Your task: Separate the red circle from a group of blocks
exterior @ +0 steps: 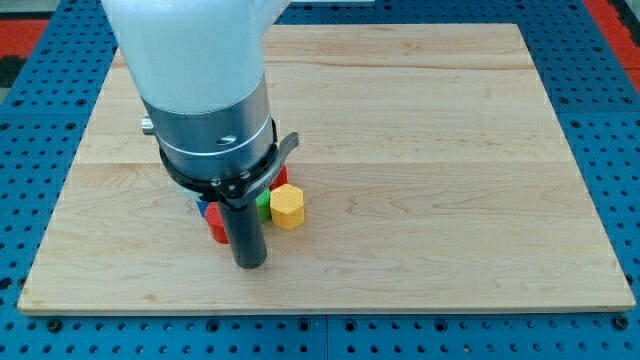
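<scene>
My tip [249, 264] sits on the wooden worktop [450, 150], at the bottom edge of the cluster. I've no claw, just a rod, holding nothing. Yellow hexagon block [288, 207] just right, green block [264, 205] beside it. Red block [217, 226] touches rod's left; shape mostly hidden, can't confirm it's the circle. Blue block [202, 209] barely shows.

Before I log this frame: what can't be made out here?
All in the camera view:
- Red circle: not identifiable. Red pieces show, mostly behind the rod and arm housing.
- Blue block and green block: slivers only, shapes unclear.
- Only the yellow hexagon shows whole, right of my tip.
</scene>
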